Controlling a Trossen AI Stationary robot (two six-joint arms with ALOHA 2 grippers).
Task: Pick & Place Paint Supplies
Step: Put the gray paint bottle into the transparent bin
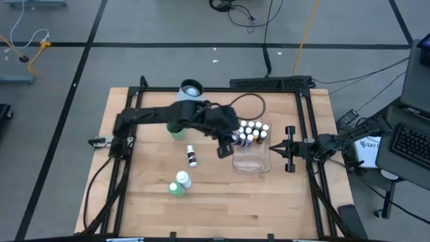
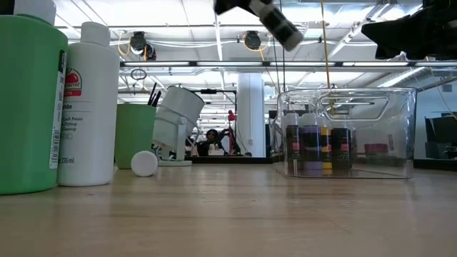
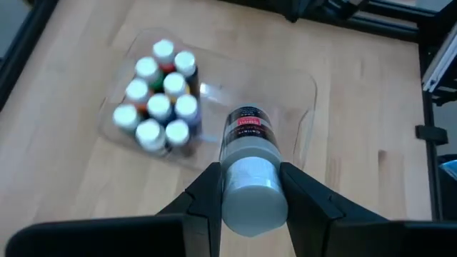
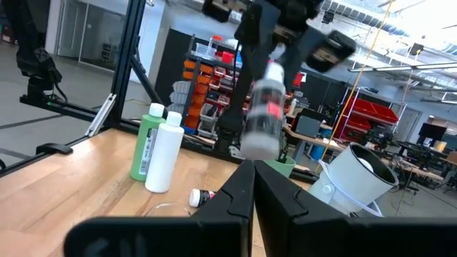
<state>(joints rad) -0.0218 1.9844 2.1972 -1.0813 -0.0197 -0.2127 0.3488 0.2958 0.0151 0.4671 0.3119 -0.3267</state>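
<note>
We see the left hand [image 3: 250,196] hanging above the clear rectangular plastic tub [image 1: 254,163], its two dark fingers [image 3: 211,193] clamped on a small white-capped paint bottle with a dark body and a red label [image 3: 250,168]. In the low view that bottle [image 2: 280,26] is tilted and well above the light wooden table [image 1: 222,202]. Inside the tub, a cluster of tiny white-capped bottles with bodies of various colours [image 1: 250,131] stands upright at the far end; the near end is bare. The right hand [image 1: 287,149] waits just beside the tub's right wall, over the table's right side, with its fingers pressed together on nothing.

Left of the tub, one tiny bottle [image 1: 192,156] lies on its side on the table. Nearer the front edge a larger green bottle [image 1: 176,189] and a white bottle [image 1: 183,179] stand touching each other. At the far edge we find a white-and-pale-blue mug [image 1: 191,89] and, just beside it, a green cup [image 2: 134,134] with thin dark-handled brushes [image 2: 153,96] sticking out.
</note>
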